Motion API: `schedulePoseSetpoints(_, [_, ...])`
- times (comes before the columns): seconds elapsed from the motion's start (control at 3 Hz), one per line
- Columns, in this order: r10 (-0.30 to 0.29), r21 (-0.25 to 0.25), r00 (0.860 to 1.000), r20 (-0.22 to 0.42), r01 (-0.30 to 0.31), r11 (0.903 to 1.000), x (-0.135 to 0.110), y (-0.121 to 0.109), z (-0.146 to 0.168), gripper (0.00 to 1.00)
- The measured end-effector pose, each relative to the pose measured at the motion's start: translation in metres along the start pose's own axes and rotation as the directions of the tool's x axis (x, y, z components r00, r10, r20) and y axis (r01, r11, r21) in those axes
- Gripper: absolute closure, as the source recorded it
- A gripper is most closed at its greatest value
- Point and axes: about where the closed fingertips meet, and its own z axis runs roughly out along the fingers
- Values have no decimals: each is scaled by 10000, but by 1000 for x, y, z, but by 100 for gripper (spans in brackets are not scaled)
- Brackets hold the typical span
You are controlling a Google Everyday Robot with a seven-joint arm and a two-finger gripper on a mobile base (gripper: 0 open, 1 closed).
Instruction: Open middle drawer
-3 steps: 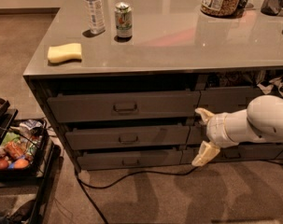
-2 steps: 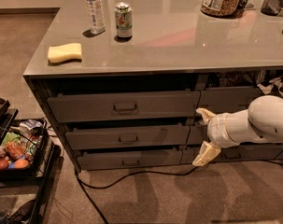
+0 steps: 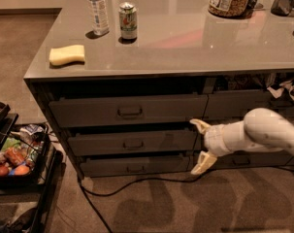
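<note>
The middle drawer (image 3: 107, 142) sits in the left stack under the worktop (image 3: 185, 42), between the taller top drawer (image 3: 88, 111) and the slim bottom drawer (image 3: 107, 166). Its front lines up with theirs, so it looks not yet pulled out. The claw (image 3: 201, 144) hangs just beside the drawer's right end, released, its fingers (image 3: 200, 126) spread one above the other, likely turned that way to close over the horizontal handle (image 3: 133, 143). That loop is well to the left at the front's centre, so the arm probably needs to slide left before gripping; a cable (image 3: 137, 181) lies on the floor below
</note>
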Motion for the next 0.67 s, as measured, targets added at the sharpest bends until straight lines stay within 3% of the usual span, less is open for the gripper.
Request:
schedulePoseSetpoints(0.33, [-177,-134,9980,599,186,9997,23,3,57,0])
schedulePoseSetpoints(0.67, [49,515,9959,906,-96,9986,37,-2,103,0])
